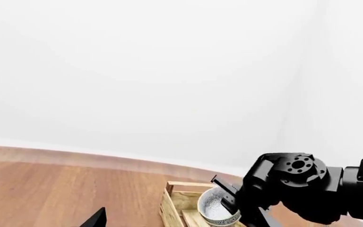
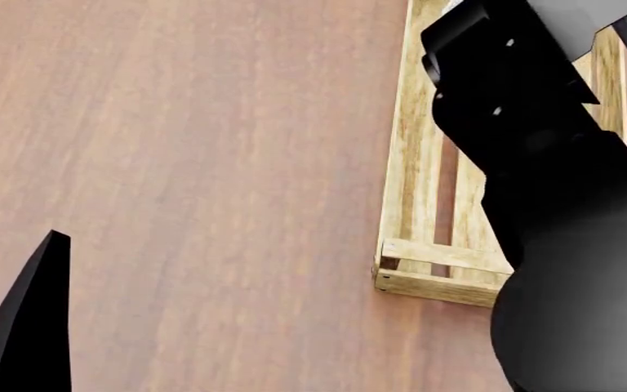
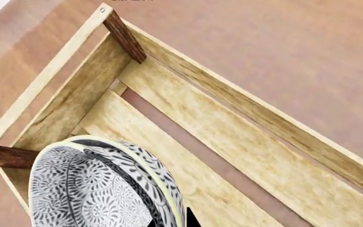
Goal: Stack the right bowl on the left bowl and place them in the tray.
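A grey-and-white patterned bowl [image 3: 87,189] hangs tilted on its side over one end of the tray [image 3: 188,156], a light-wood slatted crate. My right gripper [image 3: 183,221] is shut on the bowl's rim. In the left wrist view the bowl [image 1: 214,205] shows its white inside above the tray [image 1: 175,198], with the right gripper [image 1: 227,201] clamped on it. I cannot tell whether a second bowl is nested in it. In the head view my right arm hides the bowl. My left gripper is open away from the tray; both fingertips show in the left wrist view.
The tray [image 2: 417,204] lies on a brown wooden tabletop [image 2: 205,163], at the right in the head view. My right arm [image 2: 531,163] reaches over it. The left gripper's finger [image 2: 33,318] hangs at the lower left. A white wall [image 1: 168,71] stands behind the table.
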Tool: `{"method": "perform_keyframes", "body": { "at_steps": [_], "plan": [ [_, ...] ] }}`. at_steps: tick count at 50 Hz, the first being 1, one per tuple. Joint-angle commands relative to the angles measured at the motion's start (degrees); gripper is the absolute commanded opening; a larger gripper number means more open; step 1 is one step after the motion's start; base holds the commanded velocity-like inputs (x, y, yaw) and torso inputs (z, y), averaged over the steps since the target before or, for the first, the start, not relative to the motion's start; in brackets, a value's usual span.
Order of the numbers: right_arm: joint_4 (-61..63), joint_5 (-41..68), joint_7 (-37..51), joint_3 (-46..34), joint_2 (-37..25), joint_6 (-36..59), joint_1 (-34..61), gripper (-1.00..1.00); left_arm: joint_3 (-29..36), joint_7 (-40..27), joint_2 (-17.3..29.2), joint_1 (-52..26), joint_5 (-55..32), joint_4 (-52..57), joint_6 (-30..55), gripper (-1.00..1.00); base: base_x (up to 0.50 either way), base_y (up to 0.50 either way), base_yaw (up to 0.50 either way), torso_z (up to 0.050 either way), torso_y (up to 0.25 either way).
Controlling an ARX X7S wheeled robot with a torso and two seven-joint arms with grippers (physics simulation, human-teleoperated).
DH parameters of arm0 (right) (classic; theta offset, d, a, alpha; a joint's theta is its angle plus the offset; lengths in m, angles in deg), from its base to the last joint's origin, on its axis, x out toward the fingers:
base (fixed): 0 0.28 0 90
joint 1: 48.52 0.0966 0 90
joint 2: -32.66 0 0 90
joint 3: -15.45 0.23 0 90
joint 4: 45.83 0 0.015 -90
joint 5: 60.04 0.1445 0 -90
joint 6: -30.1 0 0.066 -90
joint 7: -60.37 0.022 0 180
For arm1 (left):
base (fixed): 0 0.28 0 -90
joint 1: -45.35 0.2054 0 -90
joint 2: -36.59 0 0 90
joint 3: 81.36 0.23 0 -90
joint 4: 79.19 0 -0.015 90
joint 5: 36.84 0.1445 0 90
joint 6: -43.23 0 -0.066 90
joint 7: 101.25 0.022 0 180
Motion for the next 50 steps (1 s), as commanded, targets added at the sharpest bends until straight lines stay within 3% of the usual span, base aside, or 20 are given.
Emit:
{"method": "perform_keyframes", "body": {
  "at_steps": [1, 50],
  "plan": [
    [-1.0, 2.7, 2.1, -1.8, -0.1, -2.2, 1.0, -1.00, 0.1, 0.0, 0.0, -0.1, -0.2, 0.0, 0.0, 1.00, 0.00, 0.00, 0.00, 0.000, 0.000],
    [-1.0, 4.1, 1.4, 10.6, -1.1, -2.2, -4.7, -1.00, 0.2, -0.1, 0.3, 0.0, -0.3, -0.5, -0.4, 1.00, 0.00, 0.00, 0.00, 0.000, 0.001]
  ]
}}
